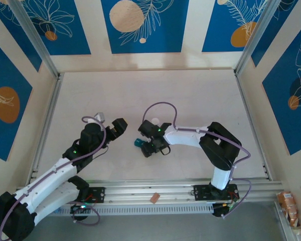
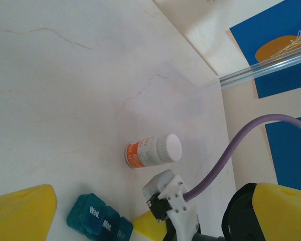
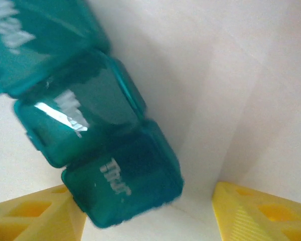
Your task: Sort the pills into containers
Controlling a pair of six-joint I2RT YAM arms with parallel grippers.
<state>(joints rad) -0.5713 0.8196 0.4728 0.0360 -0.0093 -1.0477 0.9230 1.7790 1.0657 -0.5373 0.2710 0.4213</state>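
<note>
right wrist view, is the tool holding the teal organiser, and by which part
Apparently nothing is held: the right tool straddles one end of the pill organiser, jaws open, one finger clearly apart from it.

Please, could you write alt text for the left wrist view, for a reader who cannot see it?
A small white bottle with an orange label stands upright on a pale table. Nearer the camera sits a teal pill organiser with day labels, between wide-open yellow fingers.

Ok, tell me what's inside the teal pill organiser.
The pill organiser lies on the white table with its day-labelled lids apparently shut. The dark teal plastic covers the insides, so whether pills are in there cannot be seen.
</note>
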